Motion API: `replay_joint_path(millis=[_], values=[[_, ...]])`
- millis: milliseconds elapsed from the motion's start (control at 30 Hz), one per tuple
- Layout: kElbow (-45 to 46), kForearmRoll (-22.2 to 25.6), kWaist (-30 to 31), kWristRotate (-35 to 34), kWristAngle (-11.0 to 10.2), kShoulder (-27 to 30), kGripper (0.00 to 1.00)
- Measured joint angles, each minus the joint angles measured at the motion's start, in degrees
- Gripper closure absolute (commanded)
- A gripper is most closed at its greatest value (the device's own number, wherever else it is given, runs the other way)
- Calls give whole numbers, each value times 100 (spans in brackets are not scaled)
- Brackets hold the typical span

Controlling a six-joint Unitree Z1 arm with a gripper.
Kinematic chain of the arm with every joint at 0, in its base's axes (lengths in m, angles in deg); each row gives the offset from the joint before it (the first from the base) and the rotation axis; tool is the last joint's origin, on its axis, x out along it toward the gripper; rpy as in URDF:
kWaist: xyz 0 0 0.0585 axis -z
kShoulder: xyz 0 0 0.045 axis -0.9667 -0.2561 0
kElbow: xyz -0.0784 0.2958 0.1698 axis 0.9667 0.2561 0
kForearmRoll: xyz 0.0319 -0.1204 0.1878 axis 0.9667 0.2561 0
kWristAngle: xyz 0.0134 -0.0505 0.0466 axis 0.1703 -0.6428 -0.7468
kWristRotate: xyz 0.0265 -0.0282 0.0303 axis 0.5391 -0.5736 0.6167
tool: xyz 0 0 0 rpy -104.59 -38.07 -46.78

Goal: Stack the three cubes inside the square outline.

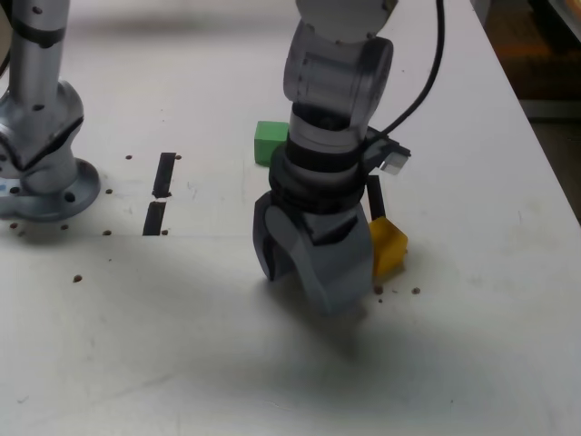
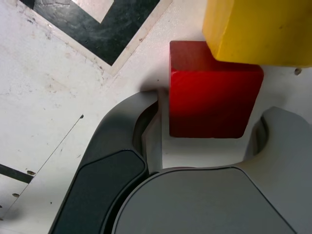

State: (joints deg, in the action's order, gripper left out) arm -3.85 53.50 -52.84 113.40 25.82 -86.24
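In the wrist view the red cube [image 2: 209,90] rests on the white table between the two grey jaws of my gripper [image 2: 210,117], which stand open around it. The yellow cube [image 2: 258,29] touches the red one's far corner. A corner of the square outline [image 2: 97,24] lies just beyond. From the exterior view, the gripper [image 1: 313,282] points down at the table and hides the red cube. The yellow cube [image 1: 388,247] peeks out at its right, and the green cube [image 1: 270,141] sits behind the arm. One side of the outline [image 1: 374,195] shows there.
Two short black strips [image 1: 160,195] lie toward the exterior view's left. A second arm's metal base [image 1: 41,154] stands at the far left. The table's edge [image 1: 545,154] runs along the right, and a black cable [image 1: 427,82] hangs beside the arm.
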Motion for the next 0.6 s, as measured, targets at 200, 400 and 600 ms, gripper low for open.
replay_joint_path(millis=[200,400,600], values=[[-94,-4,1,-109,-88,-64,55],[-106,-58,2,-152,-99,-83,76],[-73,-106,15,-215,-101,-69,82]])
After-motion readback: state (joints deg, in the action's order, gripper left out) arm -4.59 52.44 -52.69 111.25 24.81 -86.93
